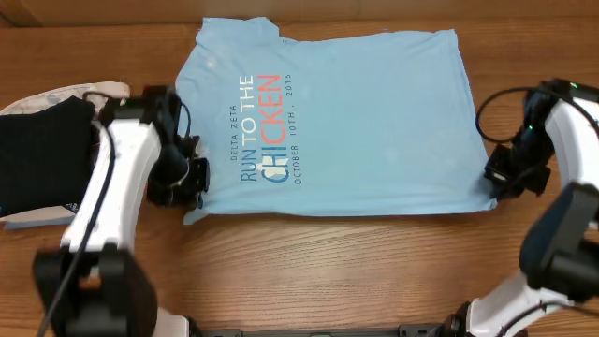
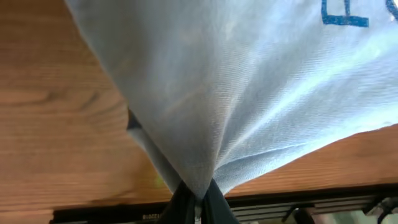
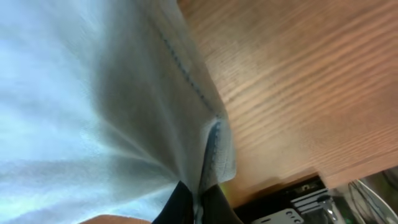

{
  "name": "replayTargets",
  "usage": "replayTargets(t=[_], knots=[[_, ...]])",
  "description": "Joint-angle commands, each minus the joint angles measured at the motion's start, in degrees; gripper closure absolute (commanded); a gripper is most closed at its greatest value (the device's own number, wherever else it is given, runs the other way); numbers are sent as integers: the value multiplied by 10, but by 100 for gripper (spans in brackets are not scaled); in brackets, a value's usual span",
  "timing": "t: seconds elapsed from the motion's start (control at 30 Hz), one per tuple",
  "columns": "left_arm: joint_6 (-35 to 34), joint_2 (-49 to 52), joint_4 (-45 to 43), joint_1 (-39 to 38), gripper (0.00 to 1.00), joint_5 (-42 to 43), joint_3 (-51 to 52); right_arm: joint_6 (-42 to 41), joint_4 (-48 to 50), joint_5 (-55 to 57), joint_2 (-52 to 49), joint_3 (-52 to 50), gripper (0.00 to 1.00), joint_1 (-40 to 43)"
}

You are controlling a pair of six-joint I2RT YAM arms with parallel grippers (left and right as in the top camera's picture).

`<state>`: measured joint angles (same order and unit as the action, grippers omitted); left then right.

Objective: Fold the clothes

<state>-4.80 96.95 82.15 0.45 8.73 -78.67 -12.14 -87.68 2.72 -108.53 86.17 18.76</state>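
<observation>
Raised above the table, left end effector and right end effector each pinch a T-shirt corner.

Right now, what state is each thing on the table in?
T-shirt: spread flat, print up, near corners pinched.
Left gripper: shut on a T-shirt corner.
Right gripper: shut on the other near corner.
Black garment: lying aside, untouched.

Bare table lies open below the T-shirt; a black garment crowds the left edge.
</observation>
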Motion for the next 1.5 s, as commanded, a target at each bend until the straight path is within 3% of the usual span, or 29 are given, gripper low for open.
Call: replayTargets(t=[0.0,0.27,0.43,0.7,1.17,1.47], knots=[[-34,-88,-13,0,96,-15,69,-1,16,-10,77,-55,96,11],[-63,-207,-7,0,96,-24,137,-10,22,-20,162,-101,96,11],[-96,-236,-63,0,96,-60,137,-11,57,-23,168,-101,96,11],[-137,-200,-169,0,96,-60,137,-9,134,-40,168,-101,96,11],[-150,-108,-316,0,96,-90,137,7,257,-84,143,-101,96,11],[-150,-105,-363,0,96,-92,137,23,306,-90,131,-101,96,-20]])
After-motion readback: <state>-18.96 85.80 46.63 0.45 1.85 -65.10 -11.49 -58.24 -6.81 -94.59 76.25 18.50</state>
